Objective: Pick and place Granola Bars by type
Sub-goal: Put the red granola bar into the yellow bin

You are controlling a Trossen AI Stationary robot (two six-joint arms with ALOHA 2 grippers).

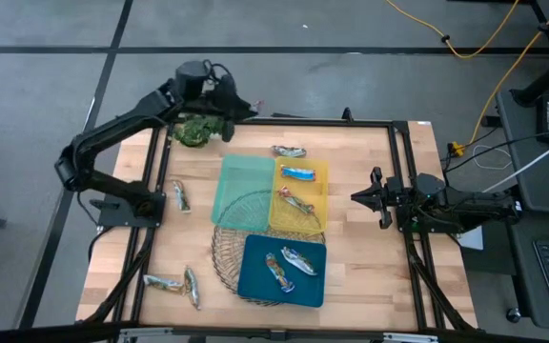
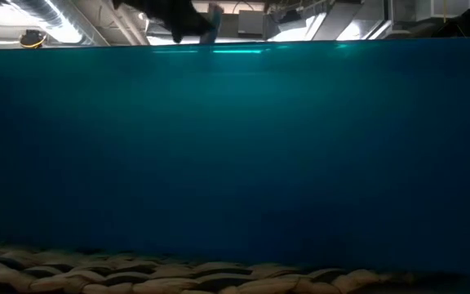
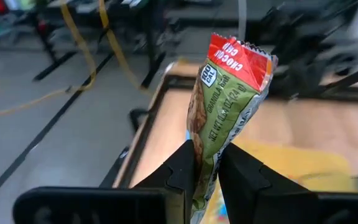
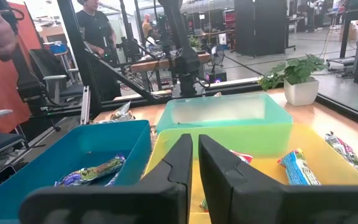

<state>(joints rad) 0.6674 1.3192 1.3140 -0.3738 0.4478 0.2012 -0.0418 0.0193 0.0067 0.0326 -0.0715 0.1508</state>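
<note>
The left gripper (image 3: 207,171) pinches a green and red granola bar (image 3: 225,99) at its lower end, holding it upright in the air over the table's far left corner, near the plant (image 1: 196,131). The bar looks light, its crinkled foil slick and easily crushed, so a hold across the flat middle seems safest. The right gripper (image 4: 194,163), fingers nearly together and empty, waits at the right edge beside the yellow tray (image 1: 318,173).

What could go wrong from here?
The left gripper pinches only the bottom end of a bar, so the floppy wrapper might slip out while it is carried. It is held high, near the plant at the table's far edge, so a dropped bar could land off the table. The green tray is empty; a wrong drop would mix types.
</note>
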